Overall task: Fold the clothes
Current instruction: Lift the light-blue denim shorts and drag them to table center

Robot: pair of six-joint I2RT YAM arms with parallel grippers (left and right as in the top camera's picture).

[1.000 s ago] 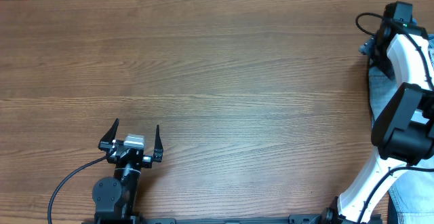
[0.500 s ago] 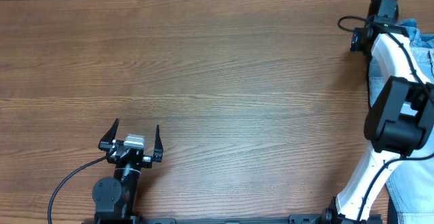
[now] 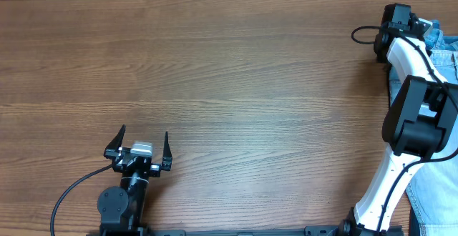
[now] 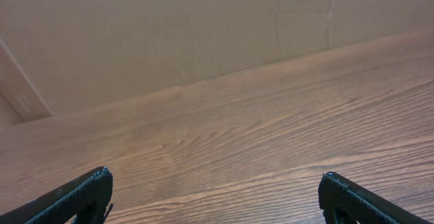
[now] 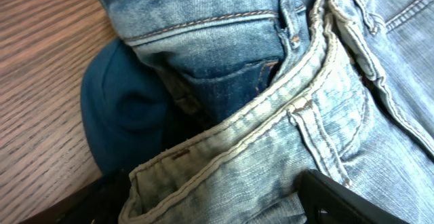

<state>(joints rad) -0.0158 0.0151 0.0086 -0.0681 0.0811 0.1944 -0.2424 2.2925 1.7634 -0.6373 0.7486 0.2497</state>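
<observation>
The pale light-blue denim shorts (image 5: 271, 142) fill the right wrist view, with the waistband and a belt loop running diagonally between my right gripper's fingers (image 5: 217, 200). Those fingers are spread wide on either side of the waistband, so the gripper is open. In the overhead view my right gripper (image 3: 397, 16) is at the far right of the table, at the edge of a denim pile (image 3: 447, 50). My left gripper (image 3: 142, 141) is open and empty over bare wood near the front left. Its fingertips (image 4: 217, 183) show apart.
A deeper-blue denim garment (image 5: 203, 41) lies just behind the pale waistband, with a dark blue cloth (image 5: 122, 108) beside it. More pale denim (image 3: 433, 200) lies at the front right corner. The wooden table (image 3: 236, 86) stretches between the arms, with a cardboard wall (image 4: 169, 27) behind it.
My right gripper has moved left and slightly toward the table's back at the edge of the denim pile. The left arm has not moved.
</observation>
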